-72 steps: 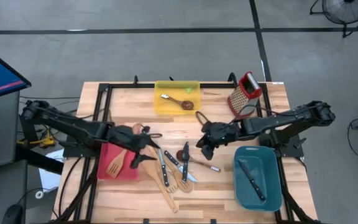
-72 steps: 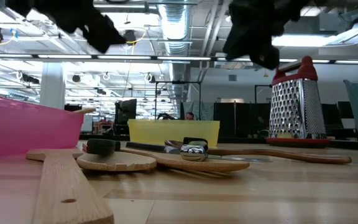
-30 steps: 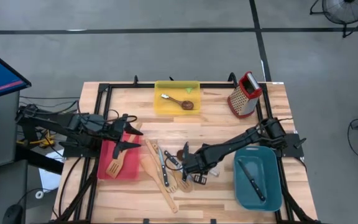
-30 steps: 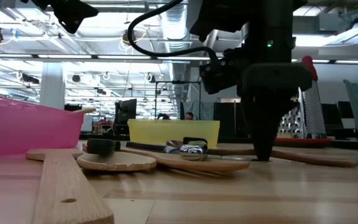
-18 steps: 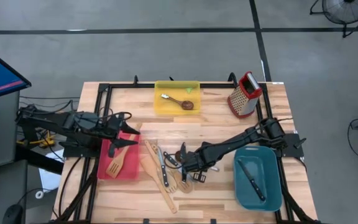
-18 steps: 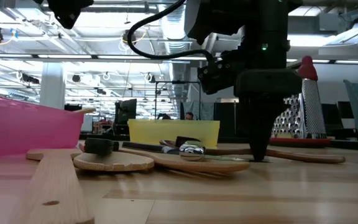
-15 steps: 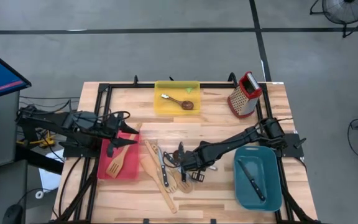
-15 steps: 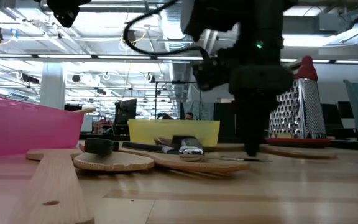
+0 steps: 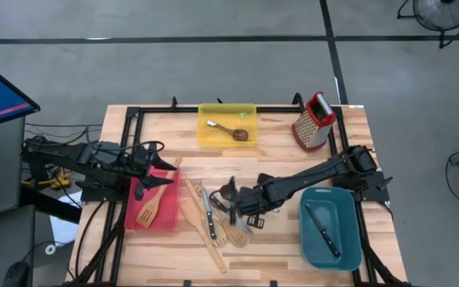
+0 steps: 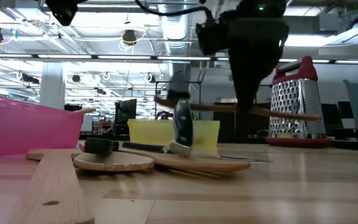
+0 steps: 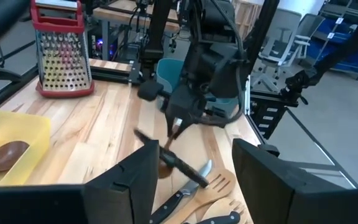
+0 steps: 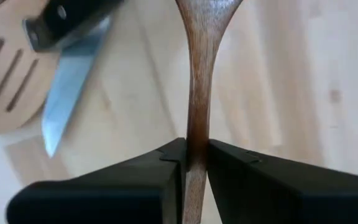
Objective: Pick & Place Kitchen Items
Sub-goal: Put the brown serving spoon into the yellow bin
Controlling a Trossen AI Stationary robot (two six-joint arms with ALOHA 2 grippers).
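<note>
Right tool (image 12: 192, 163) pinches dark wooden spoon (image 12: 199, 74) w/ handle between fingers; we lift it level, knife tipping up with it. Left tool (image 11: 191, 180) spread, waiting.

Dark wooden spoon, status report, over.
Right pincer shut on dark wooden spoon, lifted off the table. Left pincer open over red bin. Knife tipped up beside spoon.

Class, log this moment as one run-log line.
right gripper: shut on dark wooden spoon, lifted | left gripper: open above red bin
</note>
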